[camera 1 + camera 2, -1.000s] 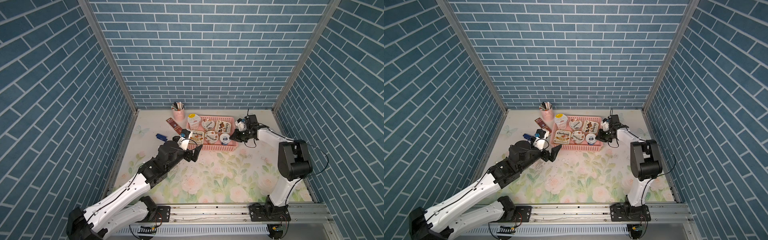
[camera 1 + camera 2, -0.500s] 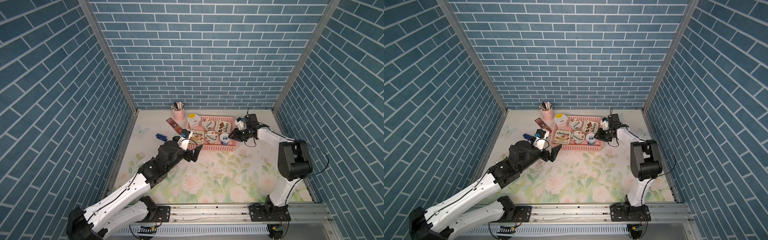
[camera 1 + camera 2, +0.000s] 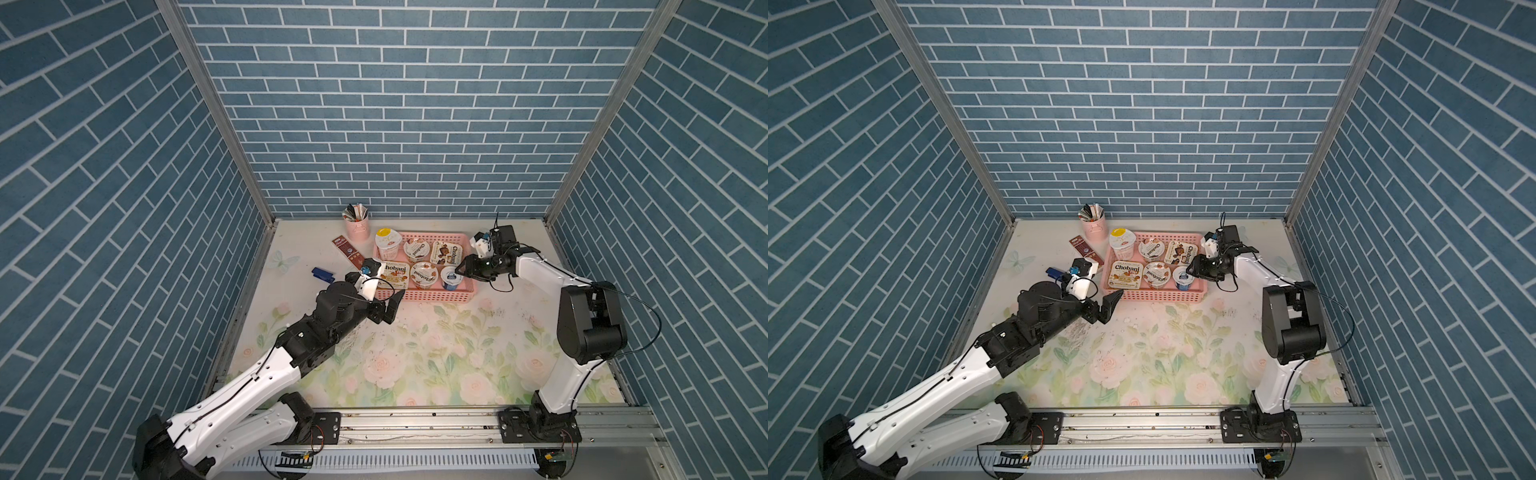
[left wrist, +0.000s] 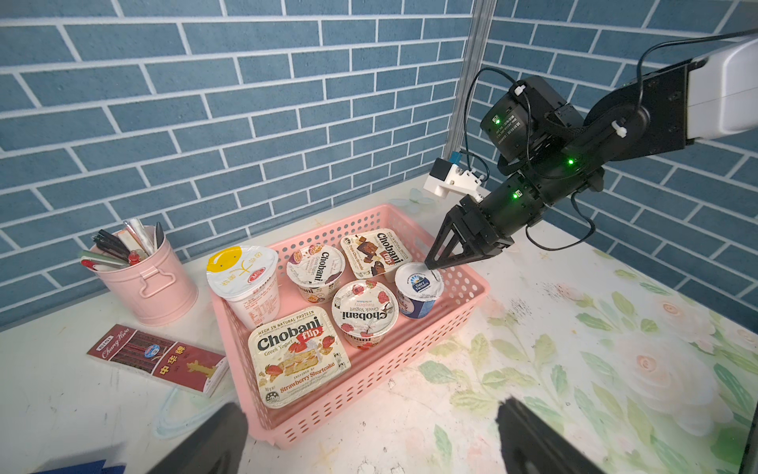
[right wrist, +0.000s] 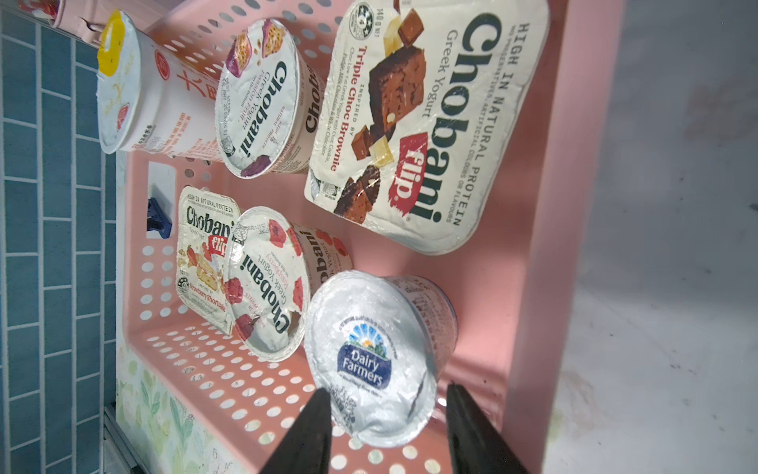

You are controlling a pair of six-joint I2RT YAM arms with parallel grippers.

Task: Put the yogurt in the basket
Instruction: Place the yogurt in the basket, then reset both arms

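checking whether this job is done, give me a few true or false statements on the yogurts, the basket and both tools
1. All six yogurt cups sit inside the pink basket. True.
2. The chocolate bar lies in the basket. False: it lies on the table near the pen holder, outside the basket.
3. The left tool grips a Chobani Flip cup. False: it is open and empty, in front of the basket.
4. The right tool is at the small Dairy Farmers cup, with one finger on either side of its lid. True.
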